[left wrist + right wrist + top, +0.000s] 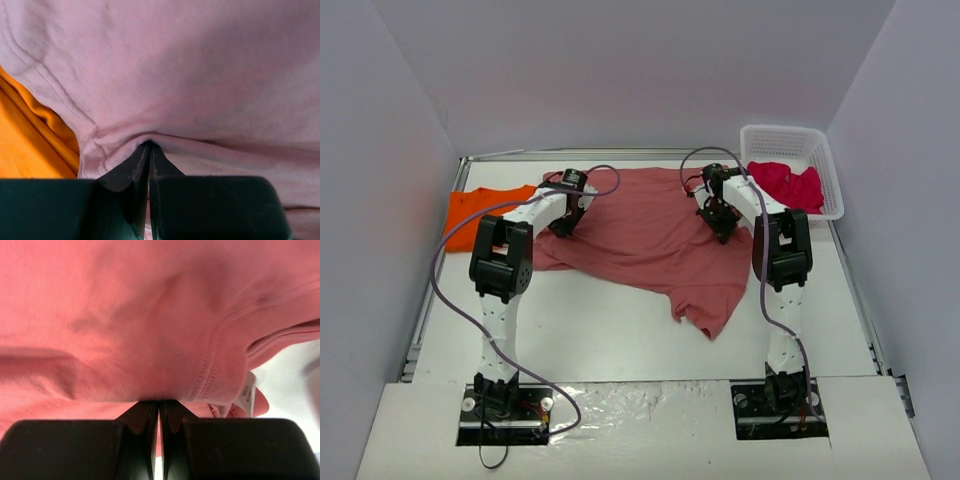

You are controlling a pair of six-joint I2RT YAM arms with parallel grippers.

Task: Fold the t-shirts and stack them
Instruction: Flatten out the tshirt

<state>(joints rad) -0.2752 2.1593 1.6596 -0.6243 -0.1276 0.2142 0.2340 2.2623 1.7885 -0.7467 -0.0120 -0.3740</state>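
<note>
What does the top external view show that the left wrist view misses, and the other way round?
Only top external: the white basket holding the crimson-pink t-shirt, the right gripper, and the whole outline of the brick-red t-shirt. Only left wrist: the stitched seam bunching where the left gripper pinches it shut. Both: the brick-red t-shirt, the orange t-shirt beside it, and the left gripper.
</note>
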